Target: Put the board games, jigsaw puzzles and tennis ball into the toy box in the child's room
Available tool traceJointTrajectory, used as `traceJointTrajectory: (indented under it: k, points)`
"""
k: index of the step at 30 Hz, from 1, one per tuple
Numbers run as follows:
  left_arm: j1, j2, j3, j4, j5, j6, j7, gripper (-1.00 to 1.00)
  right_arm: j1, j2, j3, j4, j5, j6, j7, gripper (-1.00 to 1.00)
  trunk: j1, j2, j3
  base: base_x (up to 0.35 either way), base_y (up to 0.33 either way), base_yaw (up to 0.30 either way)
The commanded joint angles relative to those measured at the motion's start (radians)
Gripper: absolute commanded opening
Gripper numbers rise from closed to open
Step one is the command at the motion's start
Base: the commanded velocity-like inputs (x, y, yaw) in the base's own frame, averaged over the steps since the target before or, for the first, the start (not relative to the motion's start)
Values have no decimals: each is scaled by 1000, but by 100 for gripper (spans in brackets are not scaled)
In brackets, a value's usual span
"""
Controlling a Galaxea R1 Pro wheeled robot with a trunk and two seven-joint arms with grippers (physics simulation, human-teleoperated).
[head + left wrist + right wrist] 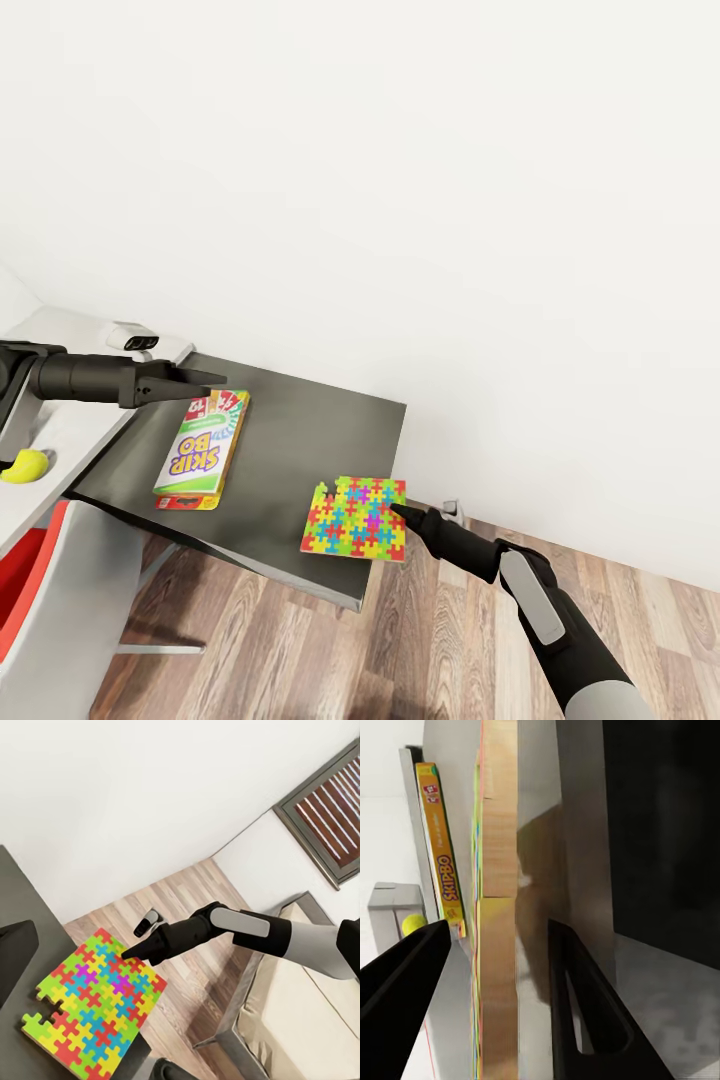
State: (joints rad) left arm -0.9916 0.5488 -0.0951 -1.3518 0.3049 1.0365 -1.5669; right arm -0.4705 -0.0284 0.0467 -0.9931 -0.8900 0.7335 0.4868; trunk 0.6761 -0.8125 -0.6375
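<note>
Right claw (398, 510) wide, its fingers straddling the near edge of the jigsaw puzzle (357, 517) flat on the dark worktop (300, 440); left claw (205, 378) wide open above the board game (201, 449).

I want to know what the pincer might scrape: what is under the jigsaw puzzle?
The jigsaw puzzle lies flat on the dark grey cabinet top, near its front corner by the right pincer. The patch of top directly beneath it is covered.
</note>
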Motion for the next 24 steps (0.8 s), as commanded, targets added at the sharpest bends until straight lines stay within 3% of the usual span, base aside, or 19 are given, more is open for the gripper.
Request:
traceJointTrajectory:
  k: [1,10,24]
  points:
    - [-1,1,-2,0,0,11,-4,100,0,-1,1,0,-1,3,1,-100,0,0,-1,0,0,0]
    - [-2,-4,43,0,1,11,-4,100,0,-1,1,-1,-1,1,2,-100,-8,14,5,0,0,0]
    - [-2,1,31,-4,-7,11,-4,100,0,1,1,-1,-1,-8,2,-100,-61,112,49,0,0,0]
